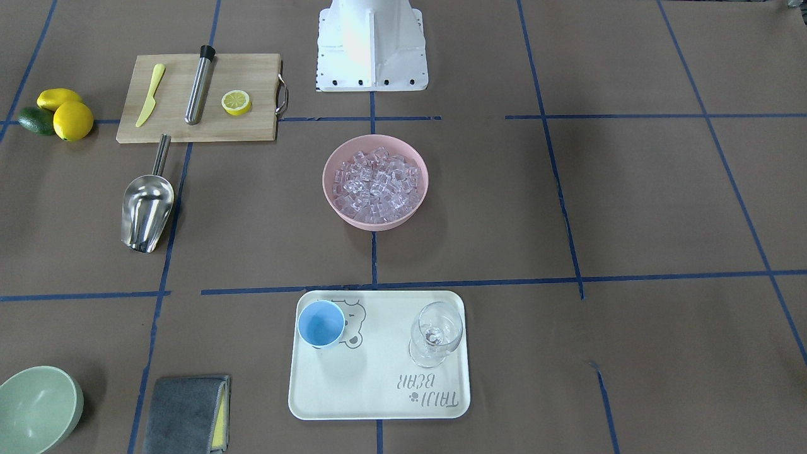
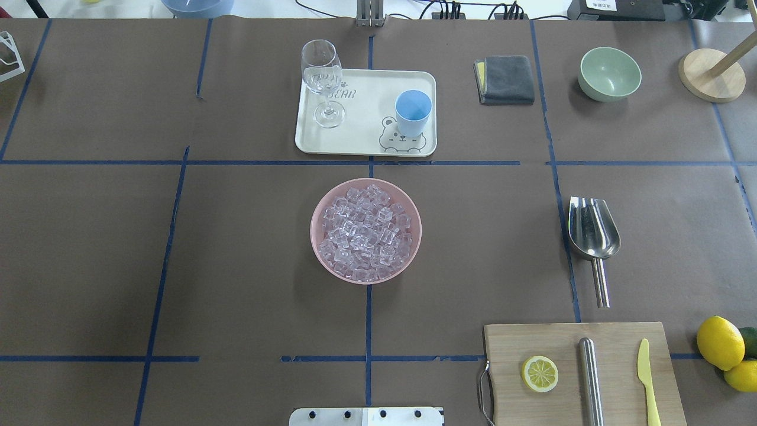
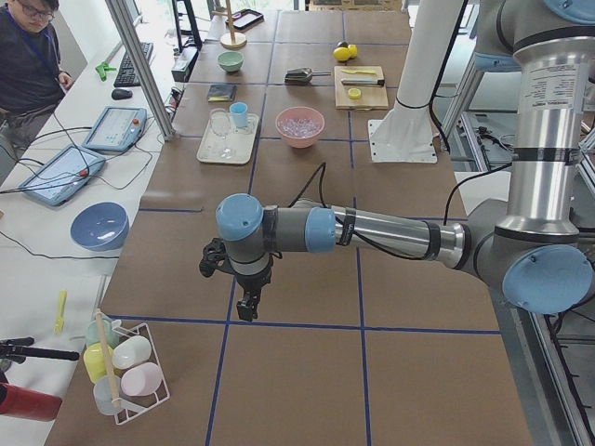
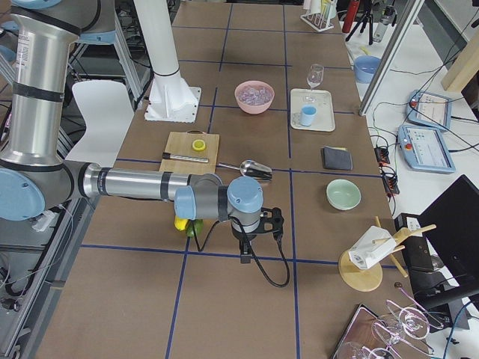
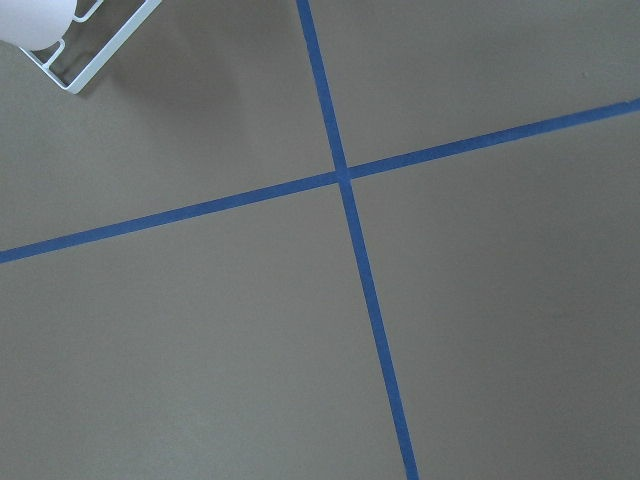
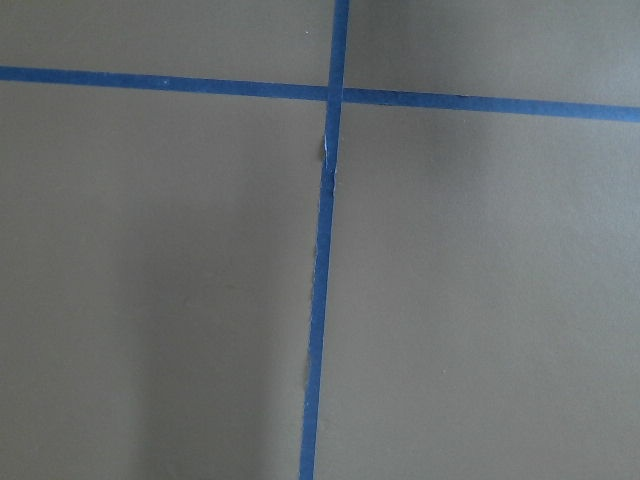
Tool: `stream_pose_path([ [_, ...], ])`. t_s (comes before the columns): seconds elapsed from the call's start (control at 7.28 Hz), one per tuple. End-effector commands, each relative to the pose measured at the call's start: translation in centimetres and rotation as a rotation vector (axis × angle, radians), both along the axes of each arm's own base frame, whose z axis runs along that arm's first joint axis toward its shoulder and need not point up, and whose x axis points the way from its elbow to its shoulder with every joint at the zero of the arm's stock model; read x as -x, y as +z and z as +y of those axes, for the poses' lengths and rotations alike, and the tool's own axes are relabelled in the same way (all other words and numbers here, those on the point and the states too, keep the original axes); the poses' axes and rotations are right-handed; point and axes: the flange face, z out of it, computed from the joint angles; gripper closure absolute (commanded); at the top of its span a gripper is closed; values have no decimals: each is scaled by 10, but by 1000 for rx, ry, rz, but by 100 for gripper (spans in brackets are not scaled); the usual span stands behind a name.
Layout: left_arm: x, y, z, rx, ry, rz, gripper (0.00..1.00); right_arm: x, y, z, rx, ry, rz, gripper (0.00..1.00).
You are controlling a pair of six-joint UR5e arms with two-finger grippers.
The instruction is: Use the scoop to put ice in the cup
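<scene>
The ice is a heap of clear cubes in a pink bowl at the table's middle; it also shows in the front view. The light-blue cup stands upright and empty on a cream tray. The silver scoop lies flat on the table on my right, handle toward me. My left gripper hangs over the table's far left end and my right gripper over its far right end, both far from these things. I cannot tell whether either is open or shut. Both wrist views show brown paper and blue tape, and the left one also part of a white rack and what it holds.
A clear wine glass shares the tray. A cutting board holds a lemon half, a steel cylinder and a yellow knife. A grey cloth, green bowl, lemons and a wooden stand lie on the right.
</scene>
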Motion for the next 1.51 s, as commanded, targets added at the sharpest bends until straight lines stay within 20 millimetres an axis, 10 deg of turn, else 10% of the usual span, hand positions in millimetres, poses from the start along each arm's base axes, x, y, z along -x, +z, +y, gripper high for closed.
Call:
stream_pose_path([
  [0.0,0,-5,-3,-9,2,0,0,0,1,0,-1,-1,-1,0],
  [1.37,-9,-72,-28,-257,13,84,0,1,-46,-16,-95,1,-14,0],
])
